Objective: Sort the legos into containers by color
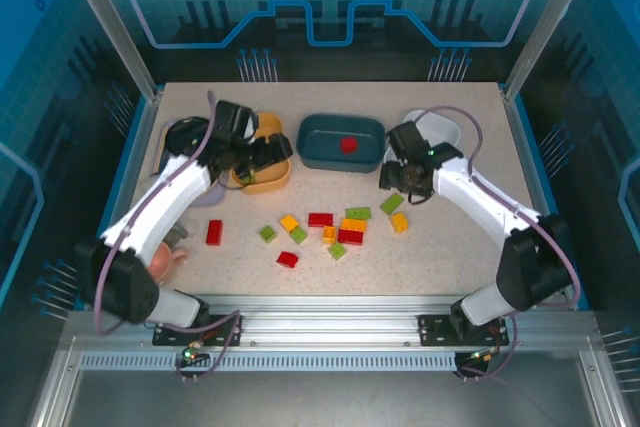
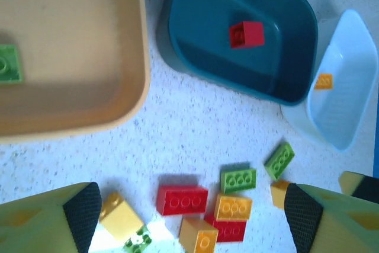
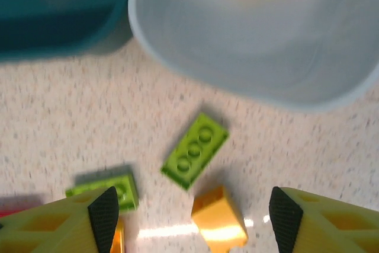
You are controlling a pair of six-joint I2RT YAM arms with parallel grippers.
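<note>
left claw (image 2: 192, 211) and right claw (image 3: 194, 216) spread, empty, above the table (image 1: 440, 267)
i should square the right one across the green brick (image 3: 194, 150), pads on its long sides.

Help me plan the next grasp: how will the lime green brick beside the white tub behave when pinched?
The lime green brick, small moulded plastic, is probably stiff and light. Lying flat, studs up, it likely won't roll or tip.

No legible text, no labels, no numbers, no signs
</note>
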